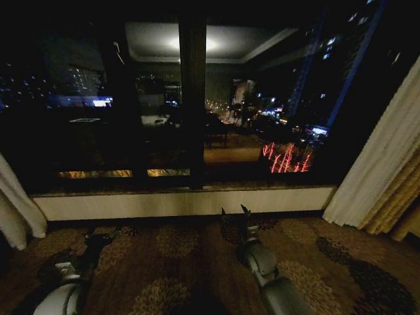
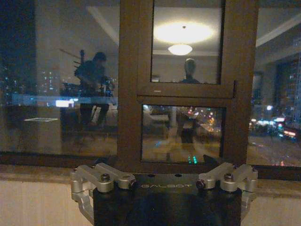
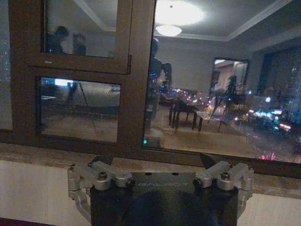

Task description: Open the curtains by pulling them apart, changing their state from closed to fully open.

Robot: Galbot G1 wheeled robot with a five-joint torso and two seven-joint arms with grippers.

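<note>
**Checking that the curtains are fully apart**

Looking at the window (image 1: 190, 111), the curtains hang gathered at its two sides: one (image 1: 16, 207) left, one (image 1: 377, 174) right. Both end effectors, left (image 1: 105, 235) and right (image 1: 236, 213), hover low over the carpet, released. I see no containers.

The head camera looks forward and down at the dark-framed glass window (image 1: 193, 98) from farther back. Both wrist cameras face it from low and near, sharing its pale stone sill (image 2: 37, 176).
</note>
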